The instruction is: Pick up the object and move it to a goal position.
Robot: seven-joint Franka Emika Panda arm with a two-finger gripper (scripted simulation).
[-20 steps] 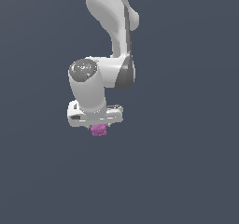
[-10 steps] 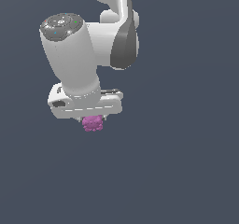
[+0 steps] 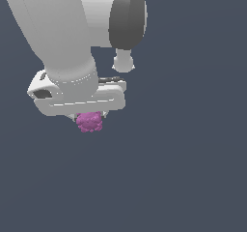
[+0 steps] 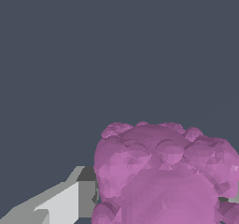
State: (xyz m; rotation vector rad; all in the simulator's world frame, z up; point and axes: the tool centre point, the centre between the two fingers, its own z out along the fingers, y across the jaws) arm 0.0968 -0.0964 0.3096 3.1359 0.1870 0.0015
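The object (image 3: 90, 122) is a small magenta-pink bumpy blob. In the exterior view it hangs just under my white gripper (image 3: 90, 118), held between the fingers, which are mostly hidden by the hand body. In the wrist view the object (image 4: 163, 174) fills much of the picture, with one grey-white finger (image 4: 70, 199) against its side. The gripper is shut on the object and holds it in the air. The arm looms large and close to the exterior camera.
Only a plain dark blue-grey background (image 3: 193, 168) shows around the arm and below the gripper. No goal marker or other thing shows in either view.
The arm with the object in its grip has come much closer to the exterior camera and grown larger in view, shifting toward the exterior view's left and upward.
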